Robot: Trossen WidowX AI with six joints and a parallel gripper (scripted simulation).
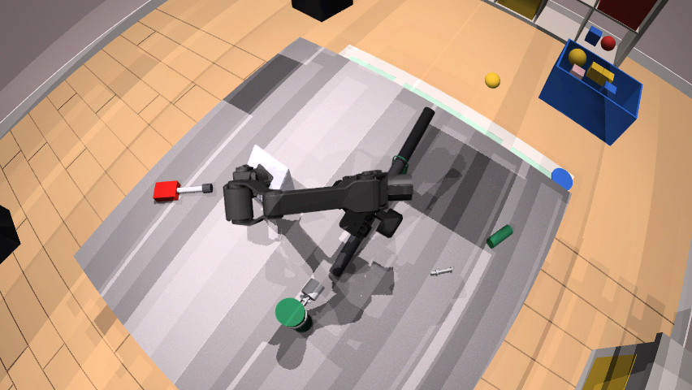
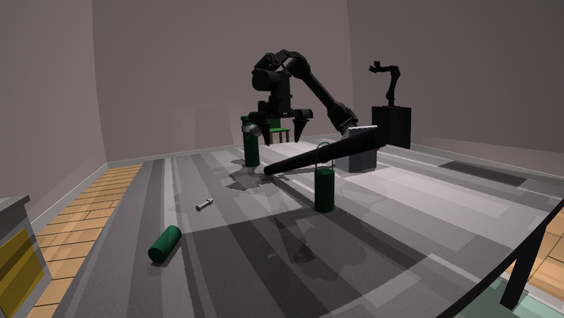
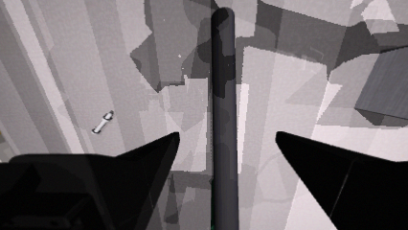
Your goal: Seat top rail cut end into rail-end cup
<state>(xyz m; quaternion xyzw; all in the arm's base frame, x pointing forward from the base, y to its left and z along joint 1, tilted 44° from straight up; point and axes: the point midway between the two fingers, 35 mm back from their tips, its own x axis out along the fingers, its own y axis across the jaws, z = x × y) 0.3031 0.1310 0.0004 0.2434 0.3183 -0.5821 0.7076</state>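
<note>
The black rail (image 1: 417, 132) (image 2: 294, 161) (image 3: 225, 120) passes through the wire loop (image 1: 399, 156) (image 2: 323, 143) above the short green post (image 2: 324, 193). It slopes down toward the big green post (image 1: 290, 311) (image 2: 251, 152). Its low end is outside the grey end cup (image 1: 313, 288) (image 2: 255, 130), with a gap between them in the top view. The cup hangs on the band (image 2: 246, 128) high on the big post, close below its cap. My gripper (image 2: 282, 142) (image 3: 226, 136) is open and empty, above the rail. In the wrist view the rail runs between the fingertips, touching neither. Its fingertips are hidden in the top view.
A grey block (image 2: 357, 156) (image 3: 388, 91) with a white sloped top (image 1: 270, 166) stands beside the arm. A green cylinder (image 1: 499, 236) (image 2: 165, 244) and a small bolt (image 1: 441, 270) (image 2: 204, 204) (image 3: 102, 123) lie on the table. A red-handled tool (image 1: 166, 190) lies near the arm's base.
</note>
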